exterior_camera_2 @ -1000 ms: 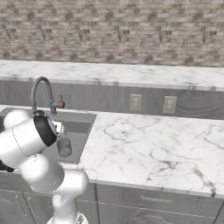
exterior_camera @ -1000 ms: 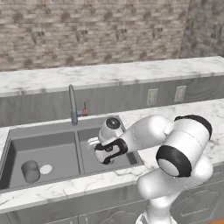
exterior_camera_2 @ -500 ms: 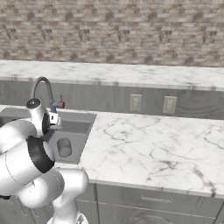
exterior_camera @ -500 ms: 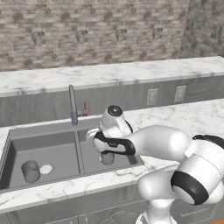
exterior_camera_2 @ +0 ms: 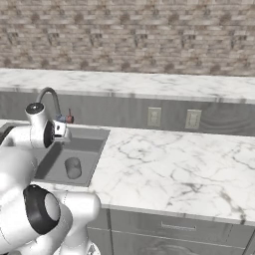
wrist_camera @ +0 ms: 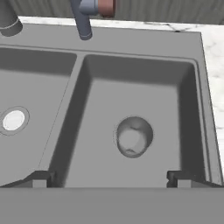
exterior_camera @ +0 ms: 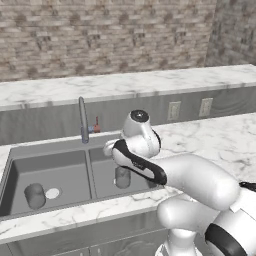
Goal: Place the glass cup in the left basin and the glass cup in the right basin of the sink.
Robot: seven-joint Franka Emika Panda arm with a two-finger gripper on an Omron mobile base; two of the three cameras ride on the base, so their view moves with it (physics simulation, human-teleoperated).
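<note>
– What's the room like?

– A brick back wall (exterior_camera: pixel 100 35) over a long white marble worktop (exterior_camera_2: pixel 189 169); set into the worktop's left part, close to its front edge, is the dark grey double-basin sink (exterior_camera: pixel 47 150); a slim grey faucet (exterior_camera: pixel 82 120) rises at the sink's back edge, over the divider.

– And the cups?

– One glass cup (exterior_camera: pixel 35 195) stands upright in the left basin, near its front left corner, just beside the pale drain (exterior_camera: pixel 52 192); the other glass cup (wrist_camera: pixel 134 137) stands in the right basin, roughly mid-floor, well clear of the walls; the right base view shows it there too.

– Where is the gripper relative to that second cup?

– The gripper (wrist_camera: pixel 109 177) hangs above the right basin, looking down into it; in the hand view the two dark fingertips (wrist_camera: pixel 40 178) stand far apart, one near the divider and the other near the basin's right wall; the cup sits below and between them, apart from both; nothing is clamped.

– So the jaws are spread?

– Fully spread and empty; from the left base view the hand sits over the right basin, with the cup below it.
</note>
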